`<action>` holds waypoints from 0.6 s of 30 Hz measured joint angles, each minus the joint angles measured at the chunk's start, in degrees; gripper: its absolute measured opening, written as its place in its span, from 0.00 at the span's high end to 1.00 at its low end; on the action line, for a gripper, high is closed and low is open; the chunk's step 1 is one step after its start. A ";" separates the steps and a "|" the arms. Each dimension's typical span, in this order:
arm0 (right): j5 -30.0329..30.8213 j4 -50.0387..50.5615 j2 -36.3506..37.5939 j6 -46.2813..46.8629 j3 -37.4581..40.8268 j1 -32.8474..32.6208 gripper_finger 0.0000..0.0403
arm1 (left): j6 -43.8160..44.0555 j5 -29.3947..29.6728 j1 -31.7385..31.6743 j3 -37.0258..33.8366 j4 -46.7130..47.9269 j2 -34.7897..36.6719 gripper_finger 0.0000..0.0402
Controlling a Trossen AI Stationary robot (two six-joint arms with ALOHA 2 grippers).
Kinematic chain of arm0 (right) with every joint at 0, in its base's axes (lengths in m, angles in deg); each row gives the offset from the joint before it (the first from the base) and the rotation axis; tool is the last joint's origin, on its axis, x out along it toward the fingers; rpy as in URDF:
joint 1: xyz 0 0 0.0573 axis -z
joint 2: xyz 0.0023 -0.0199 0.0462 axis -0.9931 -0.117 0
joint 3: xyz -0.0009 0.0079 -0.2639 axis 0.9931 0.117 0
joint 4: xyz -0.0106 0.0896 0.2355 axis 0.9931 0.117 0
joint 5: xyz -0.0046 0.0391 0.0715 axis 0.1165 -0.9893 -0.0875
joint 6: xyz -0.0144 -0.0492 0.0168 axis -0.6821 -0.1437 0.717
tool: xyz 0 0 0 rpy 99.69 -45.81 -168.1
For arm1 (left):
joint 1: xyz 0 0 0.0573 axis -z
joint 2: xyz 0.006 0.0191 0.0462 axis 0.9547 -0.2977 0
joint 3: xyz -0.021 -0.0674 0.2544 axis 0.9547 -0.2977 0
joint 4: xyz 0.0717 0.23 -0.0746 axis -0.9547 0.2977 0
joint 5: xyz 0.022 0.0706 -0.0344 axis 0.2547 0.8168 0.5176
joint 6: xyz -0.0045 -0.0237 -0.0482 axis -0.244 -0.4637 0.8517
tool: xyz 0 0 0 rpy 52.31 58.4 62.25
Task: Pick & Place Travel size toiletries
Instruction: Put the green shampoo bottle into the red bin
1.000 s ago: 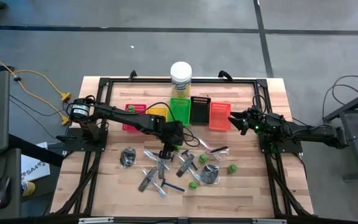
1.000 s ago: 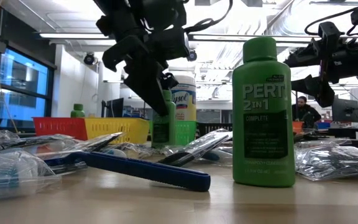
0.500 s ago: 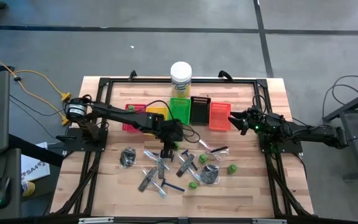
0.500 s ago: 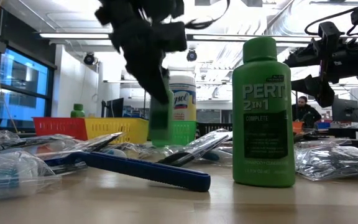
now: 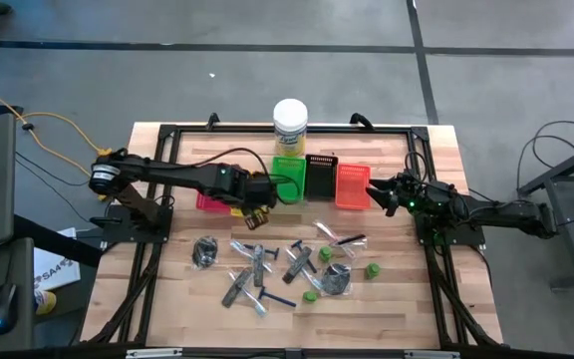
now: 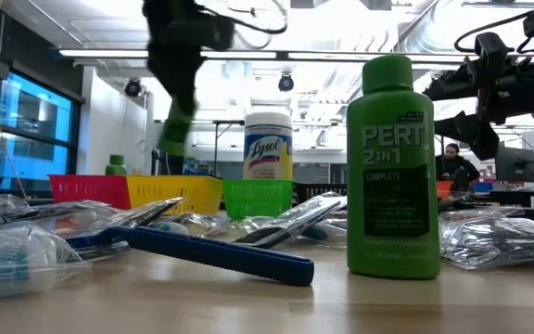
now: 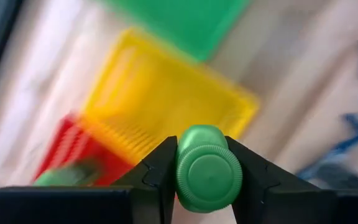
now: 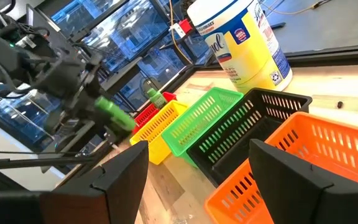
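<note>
Over yellow tray (image 5: 252,183): left tool (image 5: 256,211) w/ clamped green bottle (image 7: 207,174), earlier above pile.

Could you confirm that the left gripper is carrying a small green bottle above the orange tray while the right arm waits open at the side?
Not quite: the left gripper holds the green bottle above the yellow tray, not the orange one, as the left wrist view shows. The right gripper does wait open.

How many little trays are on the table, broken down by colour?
Red tray: 1
Yellow tray: 1
Green tray: 1
Black tray: 1
Orange tray: 1
Total: 5
</note>
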 joint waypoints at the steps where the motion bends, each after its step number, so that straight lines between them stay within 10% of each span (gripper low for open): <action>1: 0.00 0.02 0.00 0.00 0.00 0.00 0.34 | 1.82 1.29 0.02 0.00 1.79 0.26 0.74; 18: 0.00 -0.03 -0.60 0.00 0.01 0.00 0.34 | 30.47 7.12 -3.30 -17.40 2.00 14.50 0.74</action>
